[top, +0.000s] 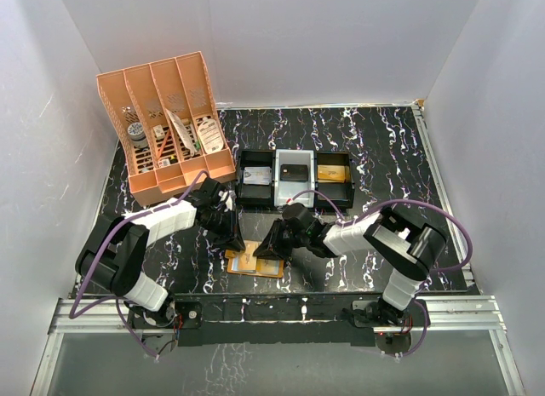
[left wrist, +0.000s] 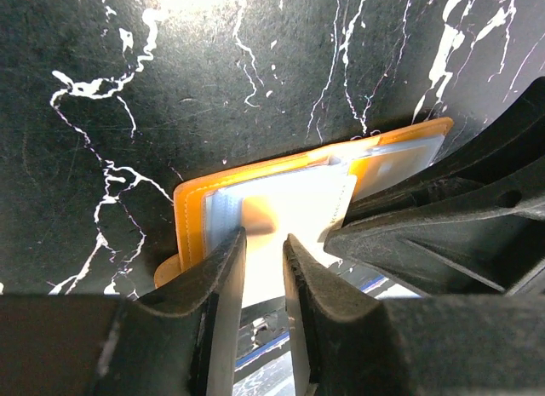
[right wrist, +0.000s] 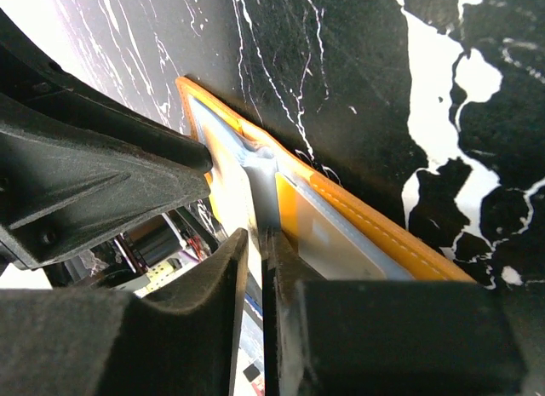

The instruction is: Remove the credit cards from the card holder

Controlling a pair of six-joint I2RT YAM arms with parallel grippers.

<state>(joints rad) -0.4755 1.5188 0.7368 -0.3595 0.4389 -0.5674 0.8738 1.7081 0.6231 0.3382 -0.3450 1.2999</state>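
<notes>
The orange card holder (top: pixel 255 262) lies open on the black marble table between my two grippers. In the left wrist view its orange edge (left wrist: pixel 192 213) frames pale blue panels and a pale credit card (left wrist: pixel 298 200) sticking out toward me. My left gripper (left wrist: pixel 264 238) is over that card with a narrow gap between its fingers, not pinching it; it also shows in the top view (top: pixel 232 234). My right gripper (right wrist: pixel 257 236) is nearly closed on a thin pale card edge (right wrist: pixel 255 179) rising from the card holder (right wrist: pixel 375 226); it also shows in the top view (top: pixel 271 247).
A large orange slotted desk organizer (top: pixel 166 128) stands at the back left. A black three-part tray (top: pixel 239 179) behind the grippers holds a card (top: pixel 255 176), a small black box (top: pixel 294 171) and a gold block (top: pixel 332 172). White walls enclose the table.
</notes>
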